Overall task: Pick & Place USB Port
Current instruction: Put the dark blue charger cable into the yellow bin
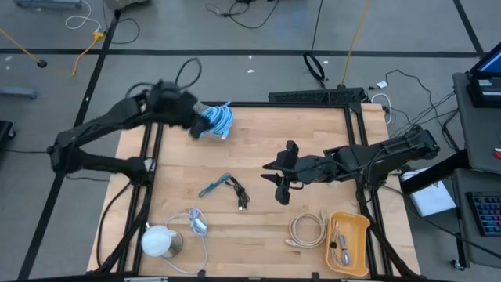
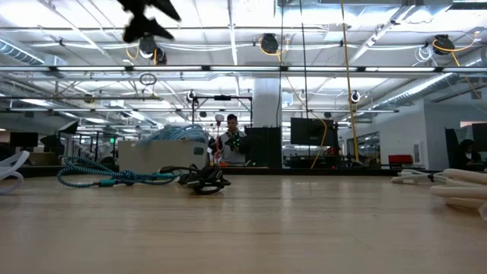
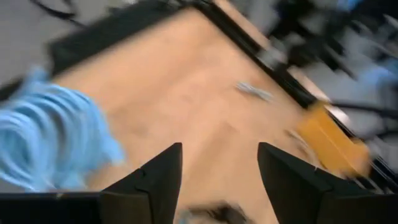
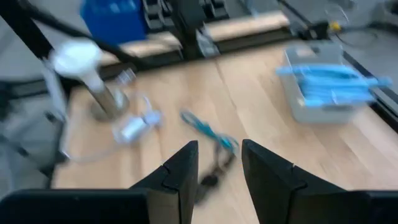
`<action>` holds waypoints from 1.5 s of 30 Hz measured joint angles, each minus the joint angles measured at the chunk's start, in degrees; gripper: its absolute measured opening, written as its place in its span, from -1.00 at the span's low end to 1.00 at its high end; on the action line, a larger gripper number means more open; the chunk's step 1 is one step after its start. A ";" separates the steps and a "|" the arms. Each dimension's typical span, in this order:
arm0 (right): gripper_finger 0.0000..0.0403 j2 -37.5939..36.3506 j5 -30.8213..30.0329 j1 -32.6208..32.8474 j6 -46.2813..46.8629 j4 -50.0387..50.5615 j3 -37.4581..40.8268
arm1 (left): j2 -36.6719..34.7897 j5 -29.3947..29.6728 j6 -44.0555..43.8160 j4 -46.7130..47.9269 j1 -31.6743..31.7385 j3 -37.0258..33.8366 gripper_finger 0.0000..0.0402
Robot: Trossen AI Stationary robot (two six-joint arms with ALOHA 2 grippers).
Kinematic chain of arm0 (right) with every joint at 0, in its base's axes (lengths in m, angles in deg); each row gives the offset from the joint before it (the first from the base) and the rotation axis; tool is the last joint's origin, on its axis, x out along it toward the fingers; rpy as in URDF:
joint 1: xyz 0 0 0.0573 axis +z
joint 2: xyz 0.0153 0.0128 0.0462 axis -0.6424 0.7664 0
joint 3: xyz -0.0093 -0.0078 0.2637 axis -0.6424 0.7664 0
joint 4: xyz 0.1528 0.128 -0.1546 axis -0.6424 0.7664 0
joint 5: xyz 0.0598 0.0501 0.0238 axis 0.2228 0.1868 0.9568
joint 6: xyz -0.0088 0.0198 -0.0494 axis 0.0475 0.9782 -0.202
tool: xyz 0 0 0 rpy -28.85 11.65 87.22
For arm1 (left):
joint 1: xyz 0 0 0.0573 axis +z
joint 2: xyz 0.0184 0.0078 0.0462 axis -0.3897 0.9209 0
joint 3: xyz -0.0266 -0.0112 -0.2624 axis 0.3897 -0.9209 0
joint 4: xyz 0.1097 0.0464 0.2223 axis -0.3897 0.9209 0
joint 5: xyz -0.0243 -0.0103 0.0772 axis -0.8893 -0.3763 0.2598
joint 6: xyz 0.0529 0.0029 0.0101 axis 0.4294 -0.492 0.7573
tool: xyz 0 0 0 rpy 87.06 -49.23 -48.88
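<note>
We saw the left gripper (image 1: 196,125) at eleven o'clock over the table (image 1: 313,141), fingers apart and empty, beside the container of blue cables (image 1: 218,119). The right gripper (image 1: 282,186) hovered near centre — fingers parted, holding nothing. The USB cable (image 1: 225,188) (teal, dark-ended) lay at seven o'clock from centre.

Right hand (image 4: 217,163), fingers parted and empty, to the right of a teal cable (image 4: 208,132), above the wooden table (image 4: 261,99).
</note>
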 joint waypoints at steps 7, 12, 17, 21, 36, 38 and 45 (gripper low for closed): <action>-0.42 1.49 2.34 -2.82 1.94 2.60 4.33 | -7.06 2.38 -7.33 15.42 -14.20 -0.01 -0.09; -0.42 3.22 16.38 -8.35 12.08 -15.39 17.75 | -7.49 11.07 -13.92 20.90 -24.19 -0.02 -0.06; -0.33 10.76 31.11 -12.42 24.45 -41.57 28.55 | -6.52 17.18 -18.80 20.11 -31.70 -0.02 -0.01; -0.19 18.99 37.61 -13.52 34.00 -60.76 31.48 | -5.50 19.49 -21.62 19.85 -35.87 -0.04 0.00; -0.19 22.03 40.96 -15.04 39.42 -81.01 28.46 | -2.51 27.23 -25.90 18.76 -43.57 -0.24 0.01; -0.23 20.92 42.98 -15.06 29.83 -65.78 25.18 | -2.15 27.24 -25.97 18.89 -43.96 -0.26 0.01; -0.32 19.86 28.21 -9.89 -4.03 -26.19 8.46 | -0.78 26.38 -25.92 20.03 -44.06 -1.77 0.01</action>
